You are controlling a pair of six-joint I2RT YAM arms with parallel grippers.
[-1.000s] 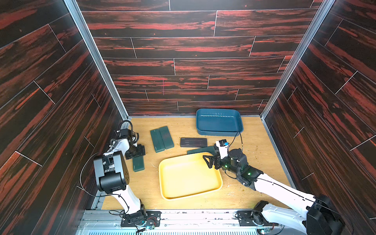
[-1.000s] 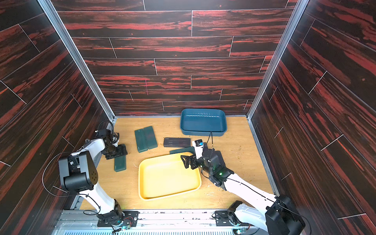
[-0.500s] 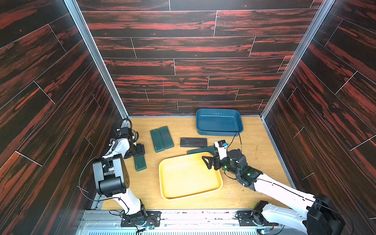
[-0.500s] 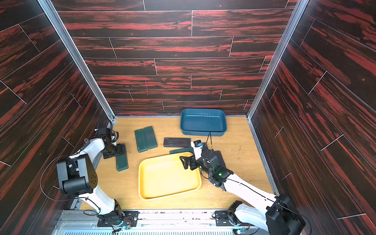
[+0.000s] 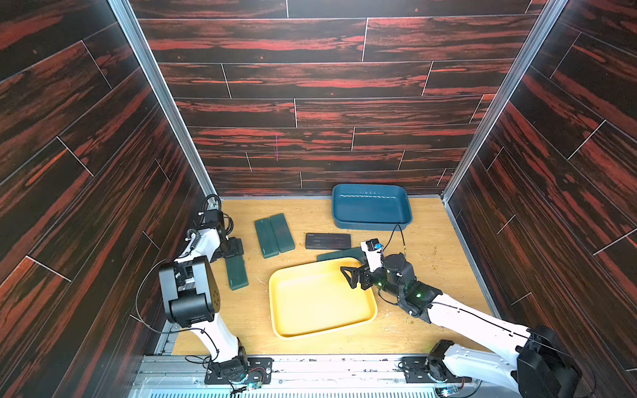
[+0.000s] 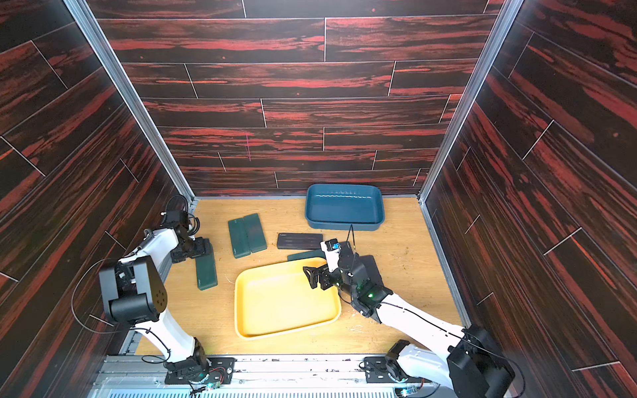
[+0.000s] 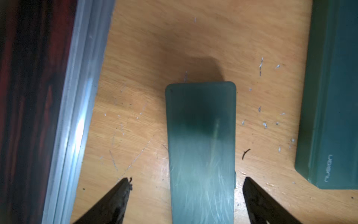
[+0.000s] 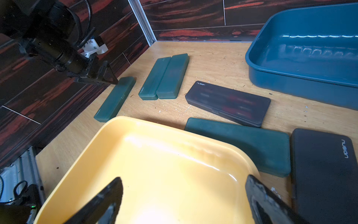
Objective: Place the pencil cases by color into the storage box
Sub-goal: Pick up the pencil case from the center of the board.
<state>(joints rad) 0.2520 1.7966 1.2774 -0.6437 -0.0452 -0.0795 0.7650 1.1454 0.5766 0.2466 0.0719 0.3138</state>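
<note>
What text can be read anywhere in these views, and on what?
"nusign": nearer black pencil case, right wrist view.
"nusign": farther black pencil case, same view.
"nusign": paired green pencil case, left wrist view.
Pale logo on the single green pencil case: too small to read.

Both top views look steeply down from high over my two bases, side by side, sharing almost the same scene: the whole pale wooden tabletop (image 5: 431, 241) inside dark red-streaked wood-panel walls (image 5: 310, 86). My left wrist camera sits close above the tabletop, facing straight down on one end of a flat dark green plastic pencil case (image 7: 201, 145), with my left gripper (image 7: 186, 181) framing it. My right wrist camera rides low over a shallow yellow plastic tray (image 8: 155, 155), looking obliquely across it to the far corner. It takes in that same green case, which is also seen in both top views.
</note>
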